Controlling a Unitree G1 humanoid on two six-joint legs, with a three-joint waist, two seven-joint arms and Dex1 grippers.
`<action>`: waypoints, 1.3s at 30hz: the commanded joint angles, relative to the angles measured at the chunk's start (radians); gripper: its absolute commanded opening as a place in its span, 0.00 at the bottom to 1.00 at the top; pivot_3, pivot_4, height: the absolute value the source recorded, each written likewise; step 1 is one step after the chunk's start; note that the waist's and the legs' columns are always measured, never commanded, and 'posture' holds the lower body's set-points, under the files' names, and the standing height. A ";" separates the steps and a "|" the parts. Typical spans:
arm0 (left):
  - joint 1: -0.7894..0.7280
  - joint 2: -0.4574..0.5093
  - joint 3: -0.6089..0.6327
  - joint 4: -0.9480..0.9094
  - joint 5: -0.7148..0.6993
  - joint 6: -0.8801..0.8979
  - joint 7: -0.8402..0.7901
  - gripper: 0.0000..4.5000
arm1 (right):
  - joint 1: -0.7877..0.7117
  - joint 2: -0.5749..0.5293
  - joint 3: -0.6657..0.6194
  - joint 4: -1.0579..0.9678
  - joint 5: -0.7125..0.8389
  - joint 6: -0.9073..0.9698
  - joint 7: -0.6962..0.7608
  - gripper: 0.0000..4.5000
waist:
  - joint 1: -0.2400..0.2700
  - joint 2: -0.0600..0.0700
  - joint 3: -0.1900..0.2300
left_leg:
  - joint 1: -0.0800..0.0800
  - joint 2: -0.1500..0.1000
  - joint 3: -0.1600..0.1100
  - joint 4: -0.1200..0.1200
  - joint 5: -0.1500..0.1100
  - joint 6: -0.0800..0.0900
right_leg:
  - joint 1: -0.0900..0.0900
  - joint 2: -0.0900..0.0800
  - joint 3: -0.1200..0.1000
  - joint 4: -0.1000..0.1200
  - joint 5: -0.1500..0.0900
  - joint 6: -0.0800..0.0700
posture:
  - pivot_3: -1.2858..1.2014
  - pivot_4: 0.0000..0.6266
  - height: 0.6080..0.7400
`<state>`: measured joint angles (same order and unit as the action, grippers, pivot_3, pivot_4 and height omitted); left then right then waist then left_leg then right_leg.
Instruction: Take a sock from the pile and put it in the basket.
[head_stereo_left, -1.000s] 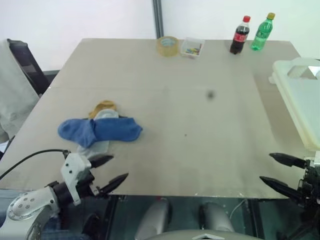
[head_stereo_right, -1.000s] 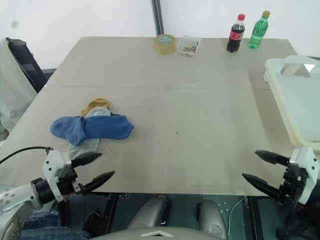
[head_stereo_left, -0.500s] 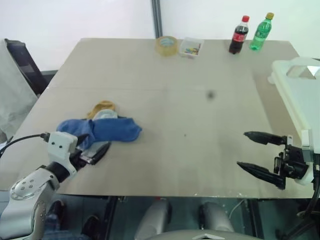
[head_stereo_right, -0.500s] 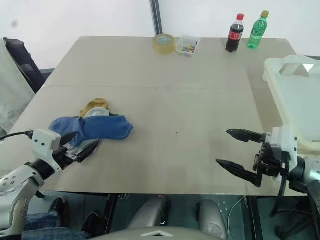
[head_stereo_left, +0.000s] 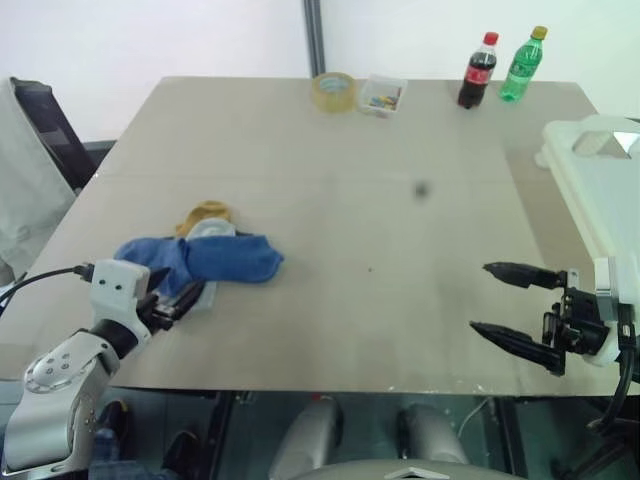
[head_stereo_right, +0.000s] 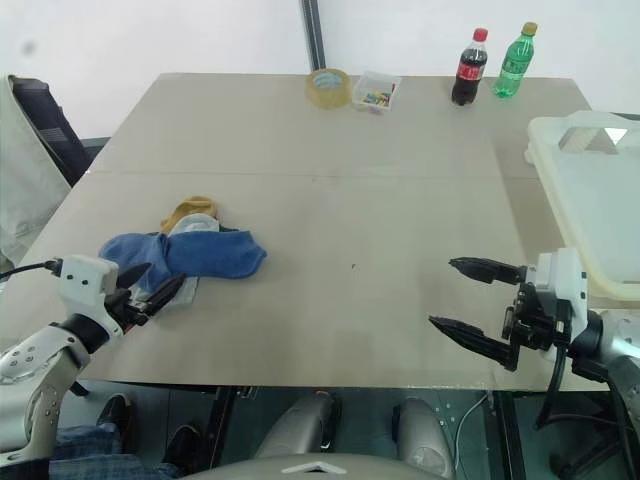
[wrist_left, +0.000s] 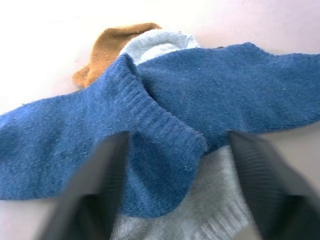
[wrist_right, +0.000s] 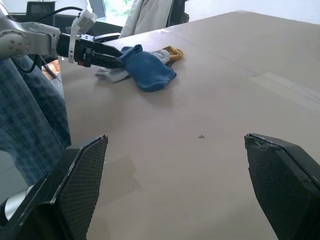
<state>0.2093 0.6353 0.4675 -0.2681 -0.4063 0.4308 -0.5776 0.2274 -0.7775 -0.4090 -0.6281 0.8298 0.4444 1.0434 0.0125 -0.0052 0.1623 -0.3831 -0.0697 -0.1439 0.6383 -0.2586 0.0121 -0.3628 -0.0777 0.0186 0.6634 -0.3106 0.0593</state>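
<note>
Lying loose near the table's (head_stereo_left: 400, 150) near-left corner, the pile (head_stereo_left: 200, 255) has its blue socks spread on top, with a light grey sock (wrist_left: 210, 210) poking out beneath toward the near edge and a mustard yellow sock (head_stereo_left: 205, 212) at the far side. That spread puts a blue cuff and the grey sock on the near-left fringe, which is probably why the left arm comes in low from that side.

In the left wrist view, the left gripper (head_stereo_left: 183, 298) has its two fingers (wrist_left: 95, 185) straddling the blue sock's (wrist_left: 165, 145) ribbed cuff, with grey fabric between them as well. The jaws stand partly apart; whether they already pinch the cloth, I cannot tell.

On the right, the basket (head_stereo_left: 600, 190) sits at the table's right edge, well apart from the pile, so any sock taken must cross the whole tabletop. Near its near end, the right gripper (head_stereo_right: 470, 300) hangs above the table with fingers spread wide and nothing between them, plainly idle.

Along the far edge stand a tape roll (head_stereo_left: 335, 91), a small clear box (head_stereo_left: 384, 96) and two bottles (head_stereo_left: 500, 68), out of the way.
</note>
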 joint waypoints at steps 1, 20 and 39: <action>0.005 0.018 0.021 -0.030 0.000 -0.009 -0.008 0.34 | -0.010 0.006 0.000 -0.018 0.012 -0.031 0.015 1.00 | 0.001 0.000 0.000 | 0.000 0.000 0.000 0.000 0.000 0.000 | 0.000 0.000 0.000 0.000 0.000 0.000 | 0.52 0.24 1.00; -0.033 0.021 0.024 -0.064 -0.042 0.005 -0.036 0.01 | 0.016 -0.007 0.062 0.014 -0.111 -0.160 0.138 1.00 | 0.001 0.000 0.000 | 0.000 0.000 0.000 0.001 0.000 0.000 | 0.000 0.000 0.000 0.000 0.000 0.000 | 0.52 0.24 1.00; -0.388 -0.140 -0.632 -0.230 -0.022 0.319 0.059 0.01 | 0.002 -0.008 0.053 0.015 -0.120 -0.176 0.096 1.00 | 0.004 0.000 0.000 | -0.001 0.002 0.001 0.008 0.000 0.000 | 0.001 0.006 0.001 0.003 0.004 0.001 | 0.52 0.24 1.00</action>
<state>-0.1608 0.5007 -0.1151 -0.5005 -0.4507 0.7508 -0.5159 0.2265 -0.7826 -0.3280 -0.5823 0.7066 0.2817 1.1468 0.0164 -0.0052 0.1623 -0.3840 -0.0683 -0.1433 0.6475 -0.2583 0.0117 -0.3611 -0.0714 0.0196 0.6662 -0.3066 0.0614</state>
